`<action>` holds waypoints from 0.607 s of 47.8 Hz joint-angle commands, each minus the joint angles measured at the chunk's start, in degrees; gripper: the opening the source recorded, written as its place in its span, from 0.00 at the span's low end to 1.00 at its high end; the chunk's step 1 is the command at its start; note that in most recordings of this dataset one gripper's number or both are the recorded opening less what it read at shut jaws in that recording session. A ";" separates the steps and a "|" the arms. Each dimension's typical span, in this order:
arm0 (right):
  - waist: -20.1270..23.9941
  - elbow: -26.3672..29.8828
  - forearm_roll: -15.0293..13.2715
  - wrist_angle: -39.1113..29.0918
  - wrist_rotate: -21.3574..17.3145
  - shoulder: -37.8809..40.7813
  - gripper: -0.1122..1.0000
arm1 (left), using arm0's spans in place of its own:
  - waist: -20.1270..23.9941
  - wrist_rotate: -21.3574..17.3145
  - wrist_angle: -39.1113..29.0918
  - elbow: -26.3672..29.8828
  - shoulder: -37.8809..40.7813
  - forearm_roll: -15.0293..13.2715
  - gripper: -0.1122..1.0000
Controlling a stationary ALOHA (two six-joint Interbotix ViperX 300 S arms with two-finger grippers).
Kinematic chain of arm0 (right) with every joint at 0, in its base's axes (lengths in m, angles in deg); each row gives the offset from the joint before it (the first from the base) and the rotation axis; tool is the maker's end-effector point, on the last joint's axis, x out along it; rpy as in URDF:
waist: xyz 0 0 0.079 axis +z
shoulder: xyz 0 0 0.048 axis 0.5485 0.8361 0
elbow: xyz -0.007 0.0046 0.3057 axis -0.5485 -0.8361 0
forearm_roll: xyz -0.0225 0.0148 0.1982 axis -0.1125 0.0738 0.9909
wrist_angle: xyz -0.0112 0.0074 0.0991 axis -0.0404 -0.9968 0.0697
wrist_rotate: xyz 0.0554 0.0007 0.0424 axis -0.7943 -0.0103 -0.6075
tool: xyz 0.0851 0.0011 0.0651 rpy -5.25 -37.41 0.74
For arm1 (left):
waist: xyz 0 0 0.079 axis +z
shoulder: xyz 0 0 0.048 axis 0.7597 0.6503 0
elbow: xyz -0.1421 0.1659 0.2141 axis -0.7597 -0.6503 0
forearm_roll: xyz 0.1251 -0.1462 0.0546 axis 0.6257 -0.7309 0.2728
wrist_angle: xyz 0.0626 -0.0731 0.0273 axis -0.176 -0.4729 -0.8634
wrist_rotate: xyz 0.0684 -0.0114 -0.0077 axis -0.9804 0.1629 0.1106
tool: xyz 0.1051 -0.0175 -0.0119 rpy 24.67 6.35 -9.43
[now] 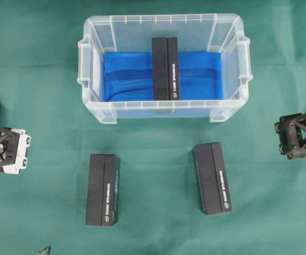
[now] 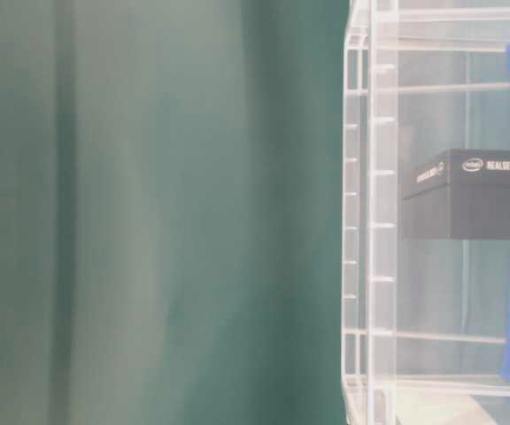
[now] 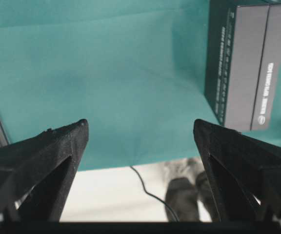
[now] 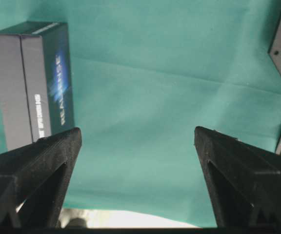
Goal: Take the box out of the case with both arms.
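Observation:
The clear plastic case (image 1: pixel 158 111) stands at the back middle of the green cloth, with a blue liner (image 1: pixel 126 74) on its bottom. One black box (image 1: pixel 166 68) stands inside it, running front to back; the table-level view shows that box (image 2: pixel 472 190) through the ribbed case wall (image 2: pixel 370 221). My left gripper (image 1: pixel 1 150) sits at the far left edge, well away from the case. In its wrist view the left gripper (image 3: pixel 140 124) is open over bare cloth. My right gripper (image 1: pixel 302 133) rests at the far right edge, and the right gripper (image 4: pixel 138 130) is open too, holding nothing.
Two more black boxes lie on the cloth in front of the case, one at the left (image 1: pixel 102 189) and one at the right (image 1: pixel 212 178). The left one (image 3: pixel 245 63) shows in the left wrist view, the right one (image 4: pixel 33 80) in the right wrist view.

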 commanded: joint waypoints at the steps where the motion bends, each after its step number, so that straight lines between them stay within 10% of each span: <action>1: 0.18 0.53 0.00 0.00 0.00 -0.70 0.92 | -0.09 0.09 0.09 1.41 -0.26 0.09 0.90; 15: -3.43 -0.26 -0.44 -0.26 1.85 -2.02 0.92 | 3.78 -2.11 -0.26 0.35 -2.11 0.18 0.90; 29: -13.10 -1.41 -0.62 -0.26 12.48 -4.31 0.92 | 12.57 -11.07 -1.58 -0.09 -3.25 0.09 0.90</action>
